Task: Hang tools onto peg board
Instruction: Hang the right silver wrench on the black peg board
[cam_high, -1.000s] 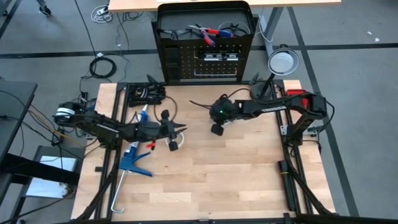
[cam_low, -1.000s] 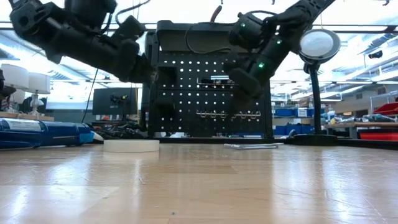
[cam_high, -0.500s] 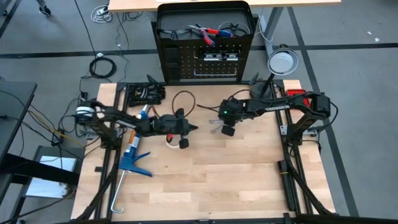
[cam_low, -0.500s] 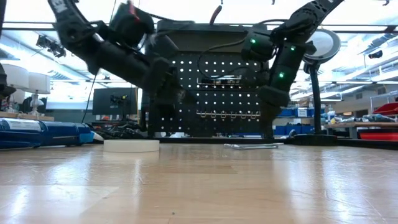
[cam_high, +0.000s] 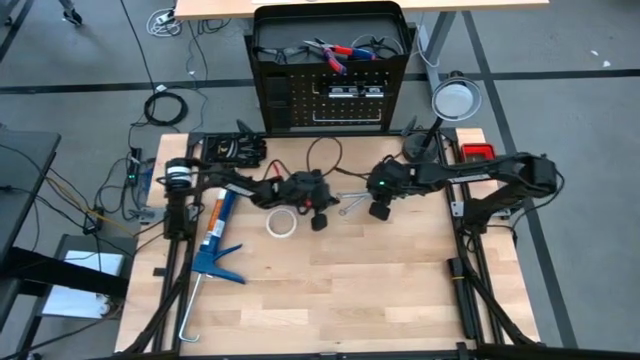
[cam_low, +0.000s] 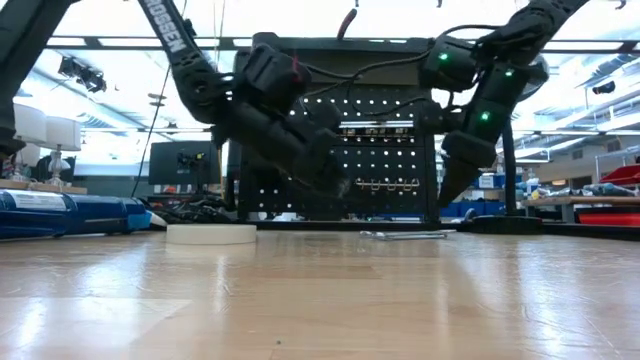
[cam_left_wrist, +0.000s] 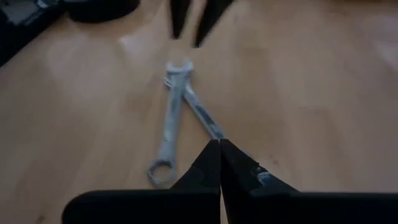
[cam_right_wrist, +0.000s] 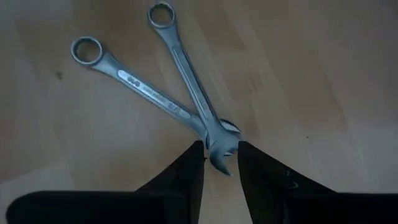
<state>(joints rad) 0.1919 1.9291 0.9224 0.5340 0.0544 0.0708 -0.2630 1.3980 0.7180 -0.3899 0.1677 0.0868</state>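
Two silver wrenches (cam_high: 350, 201) lie crossed on the wooden table, between my two grippers; they also show in the low view (cam_low: 405, 235). My left gripper (cam_left_wrist: 219, 144) is shut and empty, above the table just left of the wrenches (cam_left_wrist: 177, 115). My right gripper (cam_right_wrist: 221, 152) is open, its fingers on either side of the wrenches' crossed open-jaw ends (cam_right_wrist: 219, 138), above them. A white tape roll (cam_high: 281, 222) lies flat near the left gripper. The black peg board (cam_high: 340, 100) stands upright at the far edge, with red-handled pliers (cam_high: 340, 52) in its frame.
A large blue caulking gun (cam_high: 215, 235) lies at the table's left. Dark items (cam_high: 235, 150) sit at the far left corner. A round lamp (cam_high: 455, 98) stands at the far right. The near half of the table (cam_high: 380, 290) is bare wood.
My left gripper has swept toward the table's right edge, past the tape roll, to just left of the wrenches, and has come lower. My right gripper has gone a little toward the right edge and down, so it now stands over the wrenches' right ends. The wrenches have not moved.
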